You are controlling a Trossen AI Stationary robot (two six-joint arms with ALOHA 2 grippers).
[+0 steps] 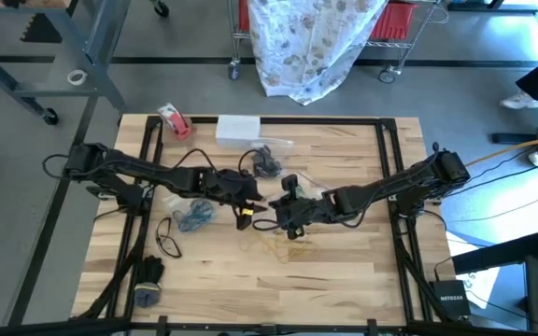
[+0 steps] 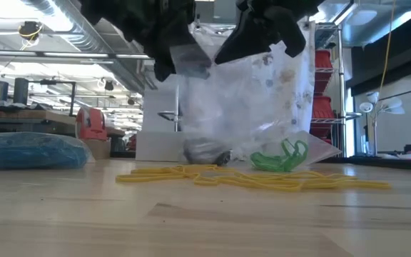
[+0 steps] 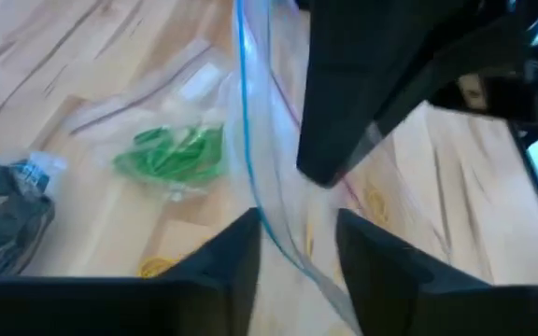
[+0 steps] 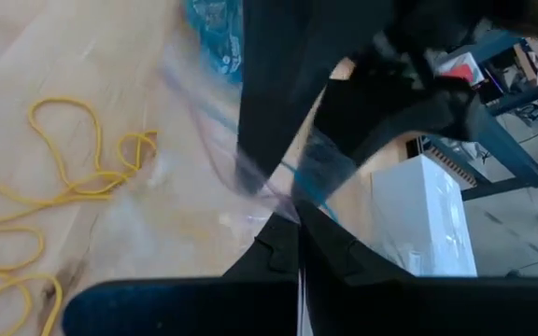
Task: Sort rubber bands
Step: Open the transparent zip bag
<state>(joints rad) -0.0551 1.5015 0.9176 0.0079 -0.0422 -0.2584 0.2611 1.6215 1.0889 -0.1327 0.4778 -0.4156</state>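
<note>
Tabletop yellow rubber bands point(image 2: 255, 178) lie below both jaws.

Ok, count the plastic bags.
4: hanging bag pinched by right gripper, green-filled bag by it, dark-filled bag farther back, blue-filled bag near left arm; others possibly hidden.

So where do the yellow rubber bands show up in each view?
High: yellow rubber bands faint on the wood below the right gripper.
Low: strewn across the middle.
Left wrist: bits near the fingers.
Right wrist: loops at left.
Shared landmark: the clear plastic bag.
</note>
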